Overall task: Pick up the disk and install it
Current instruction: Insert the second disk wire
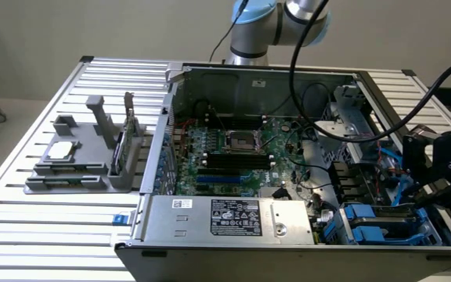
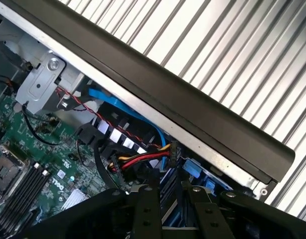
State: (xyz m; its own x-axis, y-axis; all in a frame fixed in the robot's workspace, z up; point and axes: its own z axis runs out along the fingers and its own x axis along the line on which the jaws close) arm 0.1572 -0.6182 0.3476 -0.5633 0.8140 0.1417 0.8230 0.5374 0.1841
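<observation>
**Gripper at the drive bay, pick-up step in hand**

An open computer case (image 1: 209,258) lies on a slatted metal table (image 1: 53,235), its motherboard (image 1: 234,147) exposed. The arm (image 1: 280,23) rises behind the case. Its black gripper (image 1: 429,191) hangs over the case's wall on the exterior view's right, tilted down and inward towards the drive bay in the near corner.

The disk (image 1: 384,210) appears to sit in that bay: a grey flat face edged by blue carrier plastic, low inside the case and just below the gripper. In the wrist view the gripper (image 2: 168,191) points into the same corner, and a patch of blue plastic lies just ahead of it. A bundle of red and yellow cables (image 2: 138,160) and a blue cable (image 2: 118,104) run close beside it.

This looks like the pick-up step, and the disk does not look lifted or moved to a slot. The gripper is partly open, its fingers apart; whether it is already pinching the carrier cannot be told from these views.

A firm hold here would call for the gripper to be square on the carrier's edges, not on the label face, and clear of the nearby cables and the case wall.
</observation>
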